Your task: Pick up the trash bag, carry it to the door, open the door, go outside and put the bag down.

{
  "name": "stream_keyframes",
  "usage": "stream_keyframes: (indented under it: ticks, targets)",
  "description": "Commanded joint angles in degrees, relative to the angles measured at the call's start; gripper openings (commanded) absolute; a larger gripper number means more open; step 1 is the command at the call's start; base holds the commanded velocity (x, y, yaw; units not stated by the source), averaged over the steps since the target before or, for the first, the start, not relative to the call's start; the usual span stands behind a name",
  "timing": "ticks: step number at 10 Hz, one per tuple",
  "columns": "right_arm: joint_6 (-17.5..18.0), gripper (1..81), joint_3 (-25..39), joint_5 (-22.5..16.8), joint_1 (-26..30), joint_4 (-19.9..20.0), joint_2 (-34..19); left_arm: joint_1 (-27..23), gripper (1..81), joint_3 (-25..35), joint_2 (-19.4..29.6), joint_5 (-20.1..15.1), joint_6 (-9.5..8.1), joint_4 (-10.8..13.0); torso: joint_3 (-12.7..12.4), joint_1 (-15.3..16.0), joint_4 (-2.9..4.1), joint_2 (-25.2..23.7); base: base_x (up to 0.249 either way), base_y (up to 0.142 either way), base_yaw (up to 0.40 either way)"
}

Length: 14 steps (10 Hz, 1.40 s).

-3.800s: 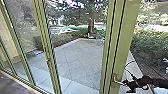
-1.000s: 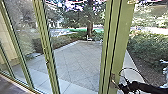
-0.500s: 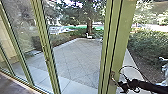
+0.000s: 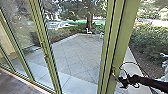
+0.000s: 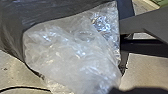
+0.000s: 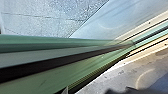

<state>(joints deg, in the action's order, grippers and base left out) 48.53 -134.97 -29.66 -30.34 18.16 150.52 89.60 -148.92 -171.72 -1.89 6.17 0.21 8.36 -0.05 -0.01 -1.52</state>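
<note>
Trash bag (image 5: 72, 57) is probably already picked up, seen up close at the left wrist. Right gripper (image 4: 121, 81) is parked by the door handle (image 4: 113, 72), 4 o'clock; neither arm's jaws can be read, tbh. Opening the door, exit and drop-off are left.

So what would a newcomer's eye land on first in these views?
Probably the thick green door frame right of centre in the head view, with the black right gripper close by the door handle low on it. Next, the shiny, crumpled clear plastic across the middle of the left wrist view, likely part of the trash bag. Beyond the glass, the bright paved yard leads up to a tree.
</note>
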Motion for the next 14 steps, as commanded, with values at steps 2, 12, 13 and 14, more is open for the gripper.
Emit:
stream_keyframes:
  ticks: [2, 12, 13, 14]
  targets:
    - [0.4, 81.1, 0.4, -4.3, -2.8, -6.8, 6.5, -1.0, 1.0, 0.4, 0.2, -4.2, 0.16, -0.3, 0.0, 0.1, 0.0, 0.0, 0.0, 0.0, 0.0]
    - [-2.9, 81.1, -3.4, -0.1, 4.6, -6.9, 7.2, 0.5, 1.0, 0.4, 0.8, -4.4, 0.77, -0.3, 0.2, 0.1, 0.0, 0.0, 0.0, 0.0, 0.0]
    - [-2.9, 81.1, -3.4, -0.1, 5.0, -6.9, 7.1, 0.6, 1.0, 0.4, 0.7, -4.4, 0.77, -0.4, 0.2, 0.1, 0.0, 0.0, 0.0, 0.0, 0.0]
    - [-2.9, 81.1, -3.4, -0.1, 5.2, -6.9, 6.8, 0.6, 1.0, 0.4, 0.8, -4.4, 0.77, -0.4, 0.2, 0.1, 0.0, 0.0, 0.0, 0.0, 0.0]
